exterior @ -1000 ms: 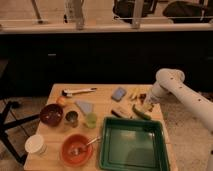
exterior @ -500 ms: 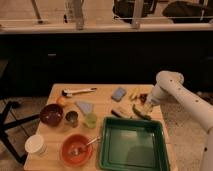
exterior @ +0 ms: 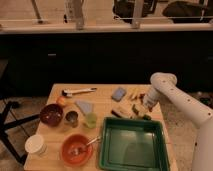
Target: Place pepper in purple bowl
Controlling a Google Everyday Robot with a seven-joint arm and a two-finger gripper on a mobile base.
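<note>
The pepper [exterior: 142, 115], dark green and slim, lies on the wooden table [exterior: 102, 99] at its right side, just behind the green tray's far right corner. My gripper [exterior: 141, 106] hangs from the white arm [exterior: 164, 85] at the table's right edge, right over the pepper and close to it. The purple bowl [exterior: 51, 114] stands at the table's left side, far from the gripper, and nothing shows inside it.
A green tray [exterior: 132, 145] fills the front right. An orange bowl with a spoon [exterior: 76, 149] and a white cup [exterior: 36, 144] stand front left. A dark can [exterior: 72, 118], green cup [exterior: 90, 120], grey cloth [exterior: 84, 106], blue sponge [exterior: 119, 93], yellow pieces [exterior: 134, 93] and knife [exterior: 79, 91] lie between.
The arm has moved a little down, bringing the gripper closer over the pepper. The objects on the table have not moved.
</note>
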